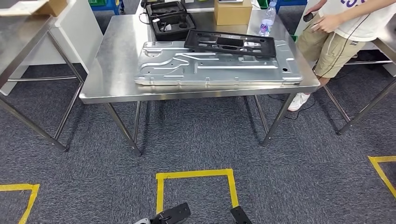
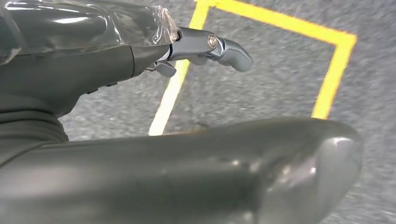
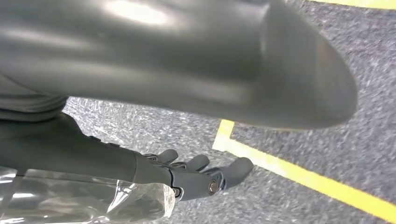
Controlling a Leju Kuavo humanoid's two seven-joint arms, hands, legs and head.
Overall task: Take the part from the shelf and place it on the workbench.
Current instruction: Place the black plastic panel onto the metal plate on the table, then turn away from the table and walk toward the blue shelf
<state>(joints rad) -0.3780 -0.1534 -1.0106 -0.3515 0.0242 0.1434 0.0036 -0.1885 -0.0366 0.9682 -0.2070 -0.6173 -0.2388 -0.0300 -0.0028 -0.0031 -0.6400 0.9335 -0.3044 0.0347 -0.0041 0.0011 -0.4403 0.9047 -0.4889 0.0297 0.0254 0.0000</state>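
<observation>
Black part (image 1: 229, 43) lies on workbench (image 1: 112, 74); left hand (image 2: 205, 49) and right hand (image 3: 201, 175) empty, fingers loosely apart, partly hidden

Even, bright indoor light falls from above in the head view. The steel table (image 1: 112, 70) throws back soft glare, strongest on its left half, and casts a faint shadow onto the carpet (image 1: 196, 140) below it. The centre is sharp; table legs near the frame edges lean outward from lens distortion. In both wrist views the near thumb (image 2: 210, 177) is a large blur with white highlights, and the carpet behind is smeared and grainy.
</observation>
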